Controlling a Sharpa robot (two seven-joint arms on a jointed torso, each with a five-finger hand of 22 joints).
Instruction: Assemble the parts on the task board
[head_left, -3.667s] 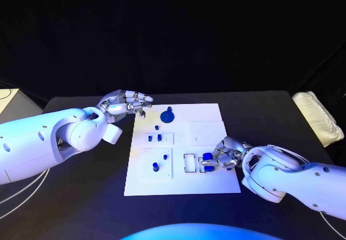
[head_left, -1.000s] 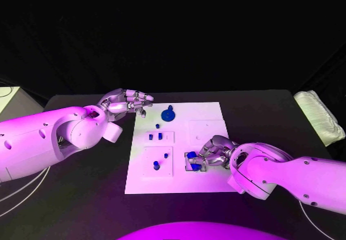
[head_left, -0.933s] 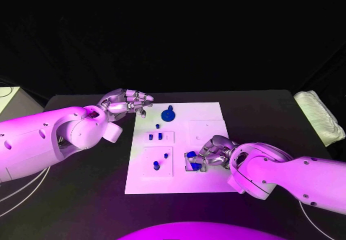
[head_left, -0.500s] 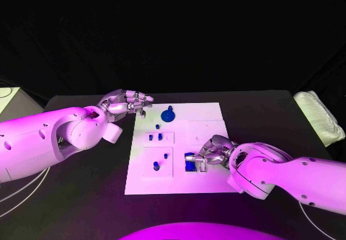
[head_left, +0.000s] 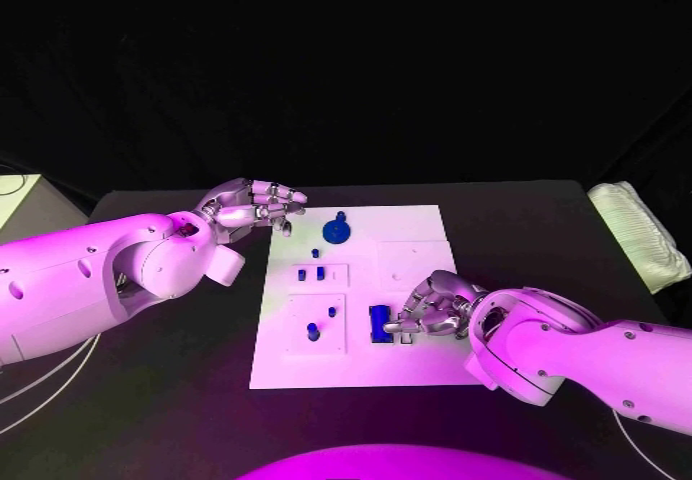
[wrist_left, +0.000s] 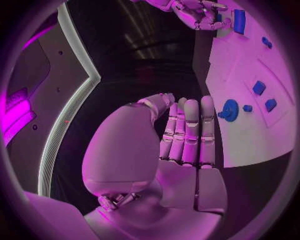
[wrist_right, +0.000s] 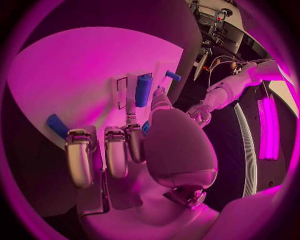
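One blue bar-shaped part (head_left: 379, 323) lies in the task board's (head_left: 418, 225) lower-right slot, right hand (head_left: 428, 309) resting fingers on it; grip cannot be confirmed. Left hand (head_left: 257, 206) curled, holding nothing, beside the board's far corner. Risk: uneven pressing could tilt or jam the bar. Since earlier, the bar lies flat.

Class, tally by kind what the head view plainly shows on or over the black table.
White task board: 1
Round blue disc: 1
Long blue block: 1
Small blue pegs: 5
Silver hands, left hand and right hand: 2
Total: 10
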